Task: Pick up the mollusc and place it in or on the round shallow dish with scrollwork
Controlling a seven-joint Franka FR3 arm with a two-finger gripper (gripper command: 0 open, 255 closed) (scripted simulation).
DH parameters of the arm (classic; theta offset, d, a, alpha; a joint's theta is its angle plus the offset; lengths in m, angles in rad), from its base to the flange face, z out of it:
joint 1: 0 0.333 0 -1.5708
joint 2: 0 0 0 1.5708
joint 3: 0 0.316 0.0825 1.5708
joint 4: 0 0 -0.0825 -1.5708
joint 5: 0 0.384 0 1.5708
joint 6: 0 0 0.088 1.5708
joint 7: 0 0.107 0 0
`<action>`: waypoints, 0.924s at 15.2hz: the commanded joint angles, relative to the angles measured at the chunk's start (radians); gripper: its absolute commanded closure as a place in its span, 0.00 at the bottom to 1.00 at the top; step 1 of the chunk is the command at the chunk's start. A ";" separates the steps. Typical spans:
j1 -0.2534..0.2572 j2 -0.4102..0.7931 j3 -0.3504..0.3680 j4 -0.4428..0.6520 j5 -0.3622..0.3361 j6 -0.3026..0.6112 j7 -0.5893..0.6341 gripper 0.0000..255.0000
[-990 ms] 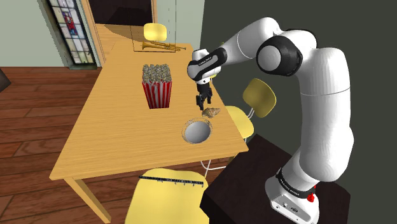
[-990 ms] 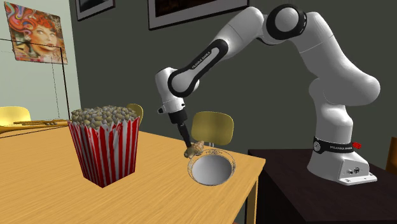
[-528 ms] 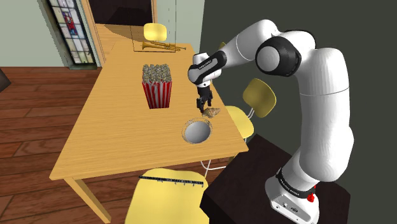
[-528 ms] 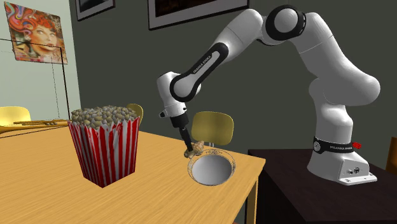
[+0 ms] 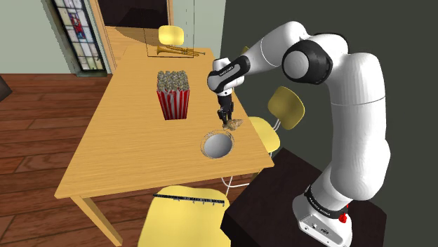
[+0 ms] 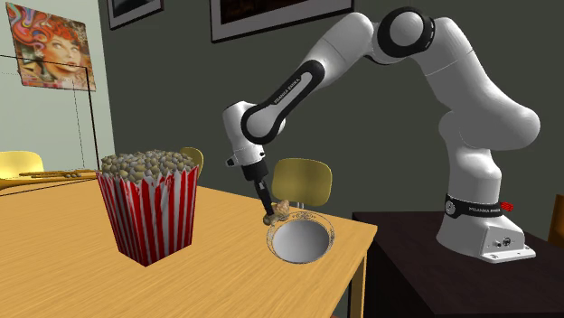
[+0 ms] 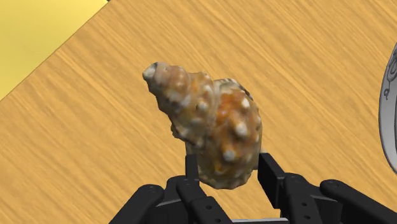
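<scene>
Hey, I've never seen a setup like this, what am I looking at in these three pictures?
It is a white robot arm on a dark box beside a wooden table. One picture looks down from beside its base, one looks across the table, and one comes from a camera on its hand. On the table stand a striped popcorn box and a round white dish. The black gripper has its two fingers against both sides of a spotted brown seashell lying beside the dish.

You have one shell (image 7: 213,130), one round dish (image 5: 217,145), one popcorn box (image 5: 173,102) and one trumpet (image 5: 174,50) on one table (image 5: 119,140); around it you can count three yellow chairs (image 5: 184,217), possibly a fourth.
</scene>
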 commanded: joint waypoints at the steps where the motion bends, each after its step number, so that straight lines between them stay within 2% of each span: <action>1: 0.000 0.002 0.001 -0.001 0.000 0.000 0.000 1.00; 5: 0.000 0.002 0.000 -0.002 0.000 0.000 0.000 1.00; 13: 0.004 -0.066 -0.005 0.008 -0.008 -0.078 0.000 1.00; 14: 0.005 -0.062 -0.004 0.002 -0.007 -0.066 0.001 1.00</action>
